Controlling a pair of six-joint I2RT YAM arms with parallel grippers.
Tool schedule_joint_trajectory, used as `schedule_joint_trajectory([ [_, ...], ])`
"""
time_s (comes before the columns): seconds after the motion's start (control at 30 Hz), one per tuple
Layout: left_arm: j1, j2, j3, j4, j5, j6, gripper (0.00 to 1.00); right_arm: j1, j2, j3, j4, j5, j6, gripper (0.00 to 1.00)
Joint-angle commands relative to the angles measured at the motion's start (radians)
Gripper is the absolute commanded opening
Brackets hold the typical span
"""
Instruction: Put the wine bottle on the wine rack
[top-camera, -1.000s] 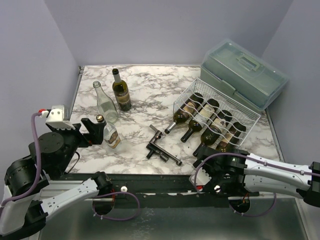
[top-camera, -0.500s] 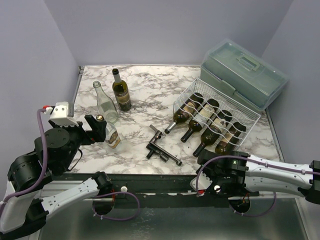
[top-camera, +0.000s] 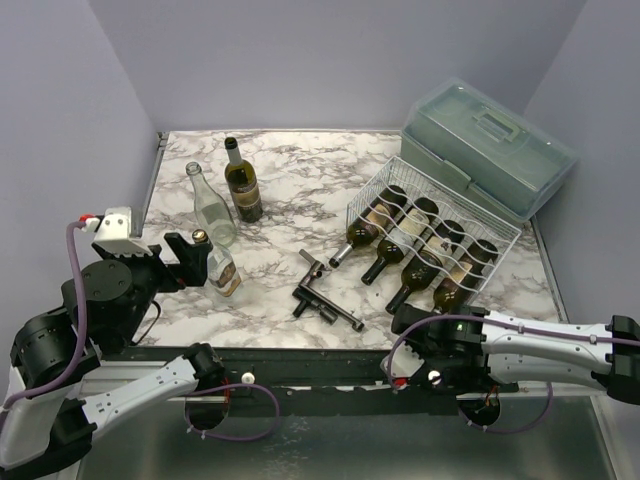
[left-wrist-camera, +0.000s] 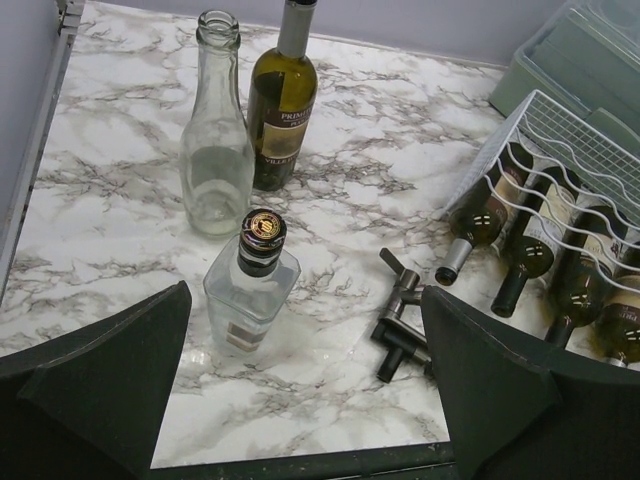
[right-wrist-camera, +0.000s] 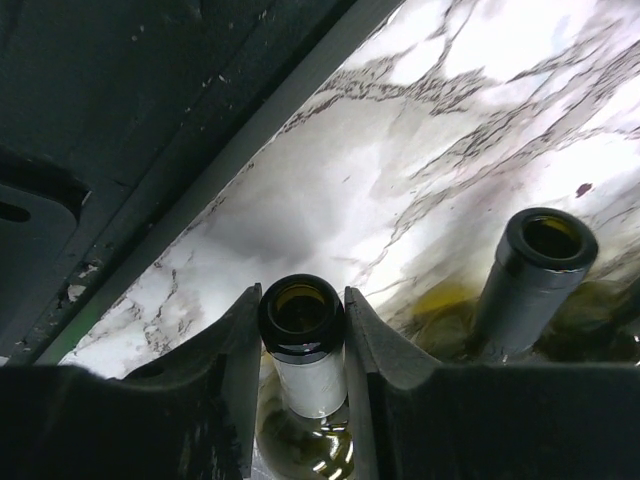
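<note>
From above, we see the wine rack (top-camera: 480, 215), white wire on the marble table (top-camera: 290, 170). It holds four dark bottles lying side by side, necks poking out of its near-left side. The wine bottle (top-camera: 460, 280) is the rightmost of them, dark glass with a cream label. The right gripper (top-camera: 428, 320) sits at its neck, just off the rack's near side, though its fingers are hard to read here. Behind the rack stands a grey-green plastic box (top-camera: 490, 148), lid closed. We cannot tell what is inside. Well left of the rack, the left gripper (top-camera: 195, 262) gapes wide, holding nothing, beside a small capped bottle (top-camera: 222, 270).

In the left wrist view, farther left of the rack stand an empty clear glass bottle (left-wrist-camera: 215, 150) and an upright green bottle (left-wrist-camera: 283, 110). Dark metal tools (left-wrist-camera: 400, 320) lie off the rack's near-left side.

In the right wrist view, the fingers (right-wrist-camera: 235, 380) are clamped on the wine bottle's neck just under its lip. We see an open mouth, a dark rim, a pale band and green glass. A neighbouring bottle (right-wrist-camera: 530, 270) lies just beside it.
</note>
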Motion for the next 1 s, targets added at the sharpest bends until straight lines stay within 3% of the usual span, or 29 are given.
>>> schedule_joint_trajectory([
  [0.0,-0.006,-0.024,-0.007,-0.008,-0.028,0.028,0.99,0.003,0.011,-0.052,0.015,0.119,0.004,0.13],
  [0.13,-0.006,-0.031,-0.016,-0.008,-0.022,0.034,0.99,0.001,0.009,-0.082,0.038,0.167,0.007,0.12],
  [0.43,-0.007,-0.036,-0.006,-0.008,-0.013,0.043,0.99,-0.029,0.002,-0.09,0.092,0.191,0.001,0.31],
  [0.5,-0.006,-0.03,0.0,-0.009,-0.012,0.044,0.99,-0.036,-0.004,-0.092,0.101,0.2,0.003,0.38],
  [0.67,-0.007,-0.015,0.004,-0.005,-0.005,0.032,0.99,-0.043,-0.033,-0.099,0.097,0.199,0.012,0.67],
  [0.83,-0.007,0.004,0.002,0.002,0.007,0.014,0.99,-0.042,-0.076,-0.071,0.055,0.127,0.008,0.78],
  [0.97,-0.007,0.023,0.019,0.005,0.014,-0.001,0.99,-0.043,-0.106,-0.011,0.049,0.046,-0.005,0.81],
])
